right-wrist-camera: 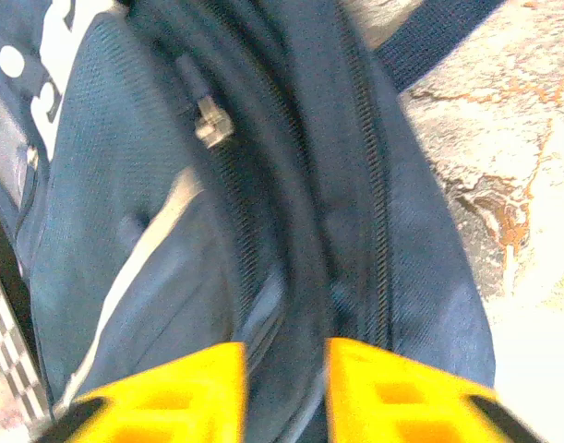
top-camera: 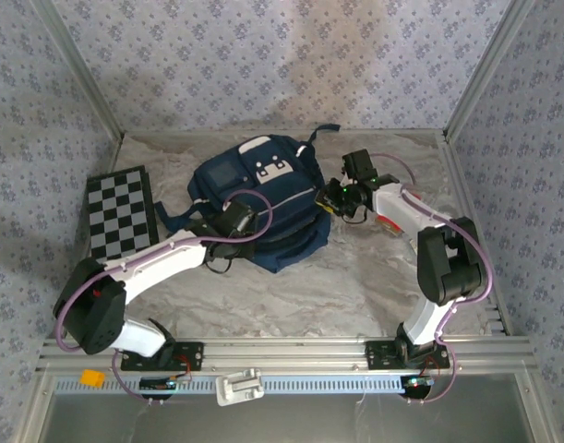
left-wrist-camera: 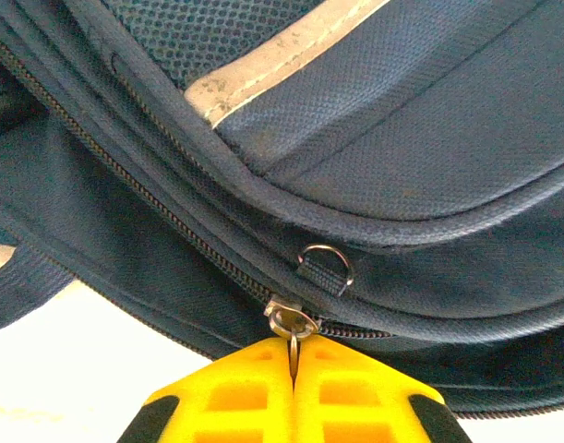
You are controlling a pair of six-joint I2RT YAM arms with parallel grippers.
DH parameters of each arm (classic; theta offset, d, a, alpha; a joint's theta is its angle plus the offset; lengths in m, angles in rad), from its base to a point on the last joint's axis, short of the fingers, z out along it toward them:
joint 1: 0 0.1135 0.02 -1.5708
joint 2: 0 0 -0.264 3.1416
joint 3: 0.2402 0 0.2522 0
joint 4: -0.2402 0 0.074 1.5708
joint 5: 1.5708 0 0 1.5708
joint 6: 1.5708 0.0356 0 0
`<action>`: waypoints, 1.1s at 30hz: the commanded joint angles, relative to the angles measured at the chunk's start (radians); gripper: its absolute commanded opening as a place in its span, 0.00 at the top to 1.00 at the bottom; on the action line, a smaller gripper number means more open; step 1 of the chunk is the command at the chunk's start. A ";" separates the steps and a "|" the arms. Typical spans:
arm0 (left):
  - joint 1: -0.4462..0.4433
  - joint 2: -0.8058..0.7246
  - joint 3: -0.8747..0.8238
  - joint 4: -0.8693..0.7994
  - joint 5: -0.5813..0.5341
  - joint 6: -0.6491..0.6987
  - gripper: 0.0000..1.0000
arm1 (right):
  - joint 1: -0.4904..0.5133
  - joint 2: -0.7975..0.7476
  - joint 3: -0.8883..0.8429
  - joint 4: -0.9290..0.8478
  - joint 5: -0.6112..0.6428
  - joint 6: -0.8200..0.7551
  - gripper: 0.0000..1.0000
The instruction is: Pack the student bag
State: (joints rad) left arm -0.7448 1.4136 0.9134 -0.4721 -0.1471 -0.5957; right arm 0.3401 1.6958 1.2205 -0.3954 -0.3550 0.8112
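Top view, bag: the blue school bag (top-camera: pixel 263 198) lies in the middle of the table (top-camera: pixel 355 286), with a checkered board (top-camera: pixel 120 214) right beside it on the left
Top view, claws: the left claw (top-camera: pixel 234 220) sits on the bag's near left side, and the right claw (top-camera: pixel 342 196) is at its right edge
Left wrist view, claw: the left claw (left-wrist-camera: pixel 293 358) is pressed together, pinching the little metal zip tab (left-wrist-camera: pixel 289 323)
Left wrist view, bag: the zip line (left-wrist-camera: pixel 125 171) runs off up to the left, and a small metal ring (left-wrist-camera: pixel 326 263) sits just above the tab
Right wrist view, claw: the right claw (right-wrist-camera: pixel 283 388) has its yellow fingers (right-wrist-camera: pixel 171 392) apart with a ridge of the bag between them — the picture is blurry, so I cannot tell if they squeeze it
Right wrist view, bag: another zip tab (right-wrist-camera: pixel 210 129) hangs higher up
Step, my guess: pulling the zip open so things can go in
Could go wrong, slip: the tab is tiny and smooth, so a fast or crooked pull may yank it out of the pinch
Could go wrong, slide: the bag is soft — if the right side is not held firm, the whole bag may drag along and the zip will not move
Could go wrong, jam: cloth may catch in the zip where it bends
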 commanded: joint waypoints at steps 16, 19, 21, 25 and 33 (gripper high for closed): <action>-0.021 -0.016 -0.005 0.070 0.036 0.019 1.00 | 0.304 -0.066 -0.175 0.263 0.089 0.427 0.37; -0.023 -0.013 -0.003 0.072 0.043 0.020 1.00 | 0.306 -0.035 -0.147 0.278 0.121 0.426 0.42; -0.026 -0.010 0.000 0.071 0.044 0.020 1.00 | 0.310 -0.027 -0.128 0.292 0.143 0.417 0.47; -0.029 -0.014 0.004 0.067 0.037 0.027 1.00 | 0.304 -0.035 -0.128 0.334 0.167 0.413 0.70; -0.024 -0.045 -0.015 0.010 -0.077 0.057 1.00 | 0.247 -0.110 -0.109 0.265 0.107 0.368 1.00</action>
State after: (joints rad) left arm -0.7662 1.4120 0.9077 -0.4301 -0.1642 -0.5659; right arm 0.6285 1.6402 1.0691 -0.1226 -0.2546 1.2125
